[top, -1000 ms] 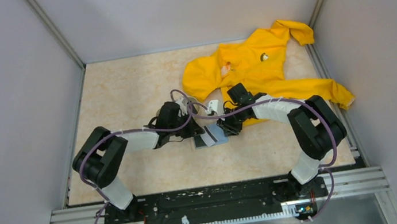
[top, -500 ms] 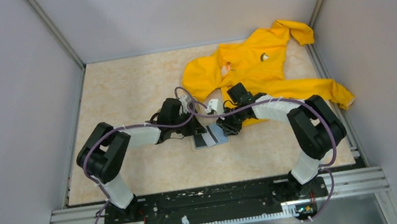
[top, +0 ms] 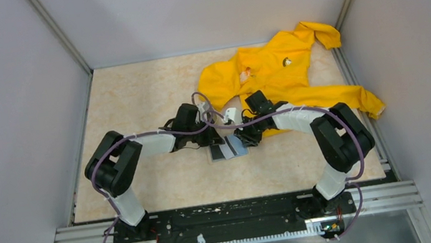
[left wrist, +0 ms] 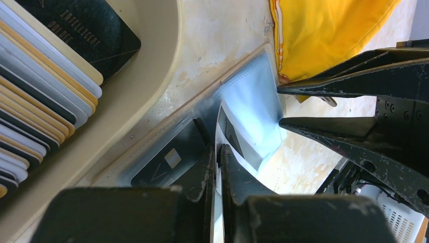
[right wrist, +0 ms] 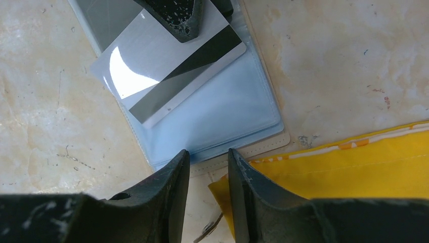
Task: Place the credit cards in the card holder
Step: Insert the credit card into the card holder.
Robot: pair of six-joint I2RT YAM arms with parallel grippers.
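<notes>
Marble tabletop [top: 135,100], yellow garment [top: 281,69] beside card holder [top: 237,147]

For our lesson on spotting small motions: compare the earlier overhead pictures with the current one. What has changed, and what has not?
The left arm shifted slightly right and away from its base, with the left gripper shut on the light card. Nothing was let go. The right gripper, card holder and yellow garment stayed put.
</notes>
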